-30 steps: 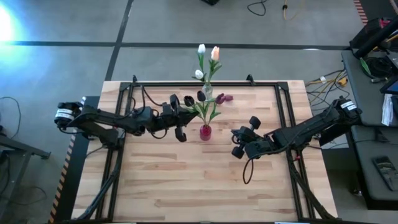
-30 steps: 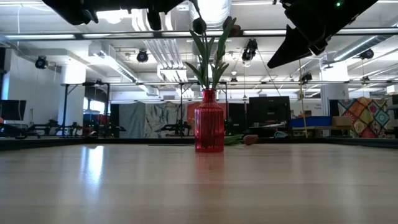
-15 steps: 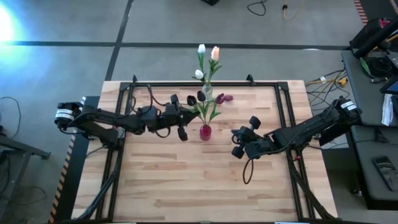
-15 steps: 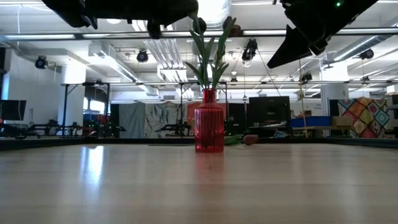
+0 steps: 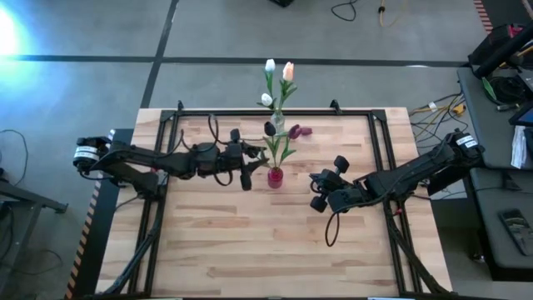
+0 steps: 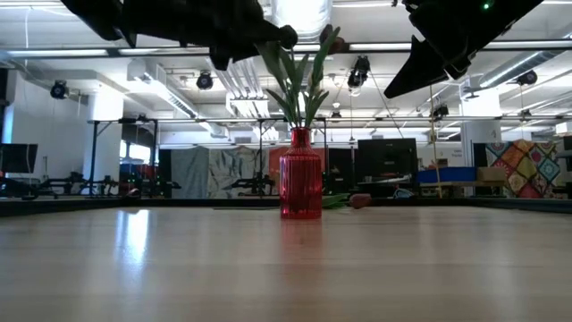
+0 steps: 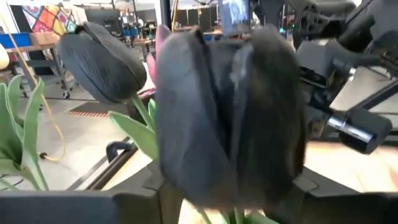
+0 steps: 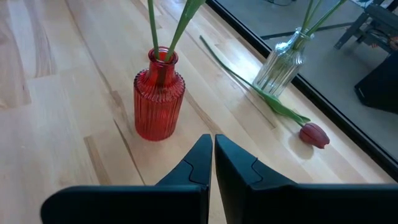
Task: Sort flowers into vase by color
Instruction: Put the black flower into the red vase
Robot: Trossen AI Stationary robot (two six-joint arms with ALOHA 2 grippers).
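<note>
Since the tulips are light with thin, bendy stems, mid-stem holds are judged safest; beside the red vase, the left gripper is seen parted, empty.

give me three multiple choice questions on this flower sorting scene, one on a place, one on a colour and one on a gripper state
1. Where does the loose maroon tulip lie?
A. on the table beside the clear vase
B. inside the red vase
C. on the floor

2. What colour is the vase nearer the right gripper?
A. blue
B. red
C. green

3. How do the right gripper's fingers stand?
A. wide open
B. clamped on a stem
C. shut on nothing

Answers:
1. A: the loose maroon tulip lies flat on the wood by the clear vase.
2. B: the red vase stands just ahead of the right gripper.
3. C: its fingers meet with nothing between them.
</note>
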